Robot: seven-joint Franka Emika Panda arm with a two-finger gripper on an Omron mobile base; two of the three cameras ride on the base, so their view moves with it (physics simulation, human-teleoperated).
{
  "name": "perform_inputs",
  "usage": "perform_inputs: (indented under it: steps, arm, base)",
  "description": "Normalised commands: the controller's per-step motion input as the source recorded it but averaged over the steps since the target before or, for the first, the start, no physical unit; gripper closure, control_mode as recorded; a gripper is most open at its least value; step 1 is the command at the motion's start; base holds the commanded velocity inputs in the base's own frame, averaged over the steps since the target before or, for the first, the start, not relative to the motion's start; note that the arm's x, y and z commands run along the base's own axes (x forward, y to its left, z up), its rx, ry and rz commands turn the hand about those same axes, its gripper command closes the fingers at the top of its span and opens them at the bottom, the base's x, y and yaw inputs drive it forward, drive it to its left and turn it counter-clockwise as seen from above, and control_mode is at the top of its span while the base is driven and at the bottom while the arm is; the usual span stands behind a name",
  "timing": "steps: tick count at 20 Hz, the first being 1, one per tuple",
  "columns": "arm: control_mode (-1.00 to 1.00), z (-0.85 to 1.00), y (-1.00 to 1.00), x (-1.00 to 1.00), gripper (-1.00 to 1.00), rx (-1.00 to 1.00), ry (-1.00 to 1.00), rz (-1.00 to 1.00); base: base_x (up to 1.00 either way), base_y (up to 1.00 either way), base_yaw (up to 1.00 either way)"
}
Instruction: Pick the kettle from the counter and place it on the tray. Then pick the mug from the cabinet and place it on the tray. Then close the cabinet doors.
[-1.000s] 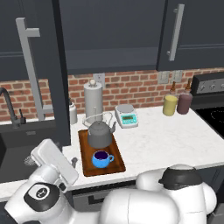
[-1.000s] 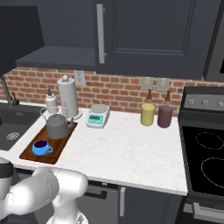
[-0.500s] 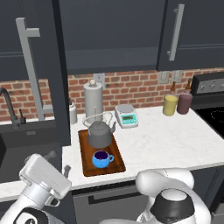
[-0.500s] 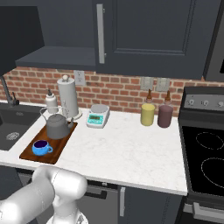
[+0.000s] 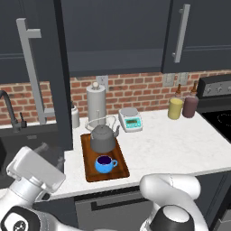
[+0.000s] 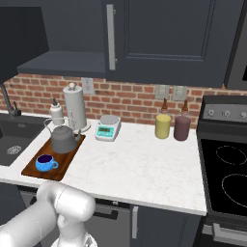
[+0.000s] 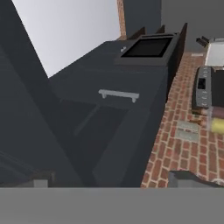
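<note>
Kettle (image 5: 103,138) and mug (image 5: 104,164) are sitting on the tray (image 5: 118,169); the open cabinet door (image 5: 31,72) is awaiting closing; the end effector's state I cannot tell.

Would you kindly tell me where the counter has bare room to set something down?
The counter lies bare between the tray and the stove, in front of the scale and jars. The tray is crowded.

- Tray (image 5: 121,170): dark brown wood.
- Kettle (image 5: 103,139) on the tray: grey metal.
- Mug (image 5: 105,164) on the tray: bright blue, dark inside.
- Tabletop (image 5: 171,144): white with faint grey veins.
- Cabinet doors (image 5: 196,31): charcoal blue, grey bar handles.
- Wall behind the tray: red brick.
- Two jars (image 6: 163,126) right of the tray: one yellow, one dark maroon.
</note>
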Motion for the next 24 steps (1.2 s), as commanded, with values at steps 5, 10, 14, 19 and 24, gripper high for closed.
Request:
perform_inputs:
  steps: [5, 10, 14, 19, 24]
  arm:
    - [-1.0, 0.44, 0.0, -0.02, -1.0, 0.01, -0.07, 0.0]
    - [-1.0, 0.37, -0.03, -0.11, -1.0, 0.03, -0.07, 0.0]
    - [-1.0, 0.3, -0.09, -0.24, -1.0, 0.05, -0.09, 0.0]
    - [-1.0, 0.35, -0.29, -0.28, -1.0, 0.07, -0.12, 0.0]
    - [-1.0, 0.4, -0.39, -0.2, -1.0, 0.05, -0.12, 0.0]
  base:
    - [0.0, 0.0, 0.0]
    - [0.0, 0.0, 0.0]
    - [0.0, 0.0, 0.0]
    - [0.0, 0.0, 0.0]
    - [0.0, 0.0, 0.0]
